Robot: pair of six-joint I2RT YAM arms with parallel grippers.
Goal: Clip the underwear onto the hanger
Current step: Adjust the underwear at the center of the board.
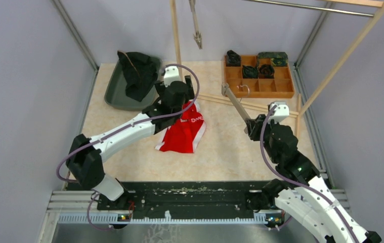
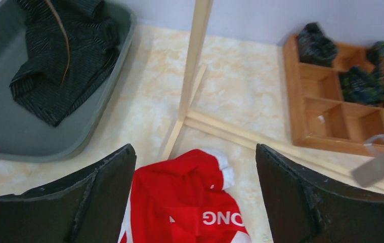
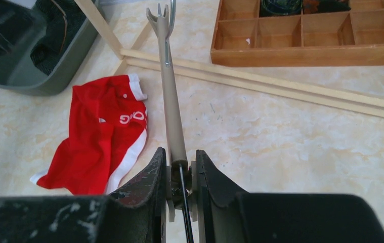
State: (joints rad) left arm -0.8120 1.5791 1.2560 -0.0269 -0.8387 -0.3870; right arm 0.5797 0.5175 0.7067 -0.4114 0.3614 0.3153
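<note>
In the top view the red underwear (image 1: 182, 134) lies mid-frame directly under the wide-open left gripper (image 2: 195, 152), nearer than the right gripper (image 3: 179, 162) at right, which clamps the hanger (image 3: 172, 101) pointing upper-left.

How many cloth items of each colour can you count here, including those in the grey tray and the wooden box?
Red: 1, the underwear lying on the table.
Black: 1, the garment in the grey tray.
Dark green: 4, the rolled pieces in the wooden box.
Total: 6
</note>
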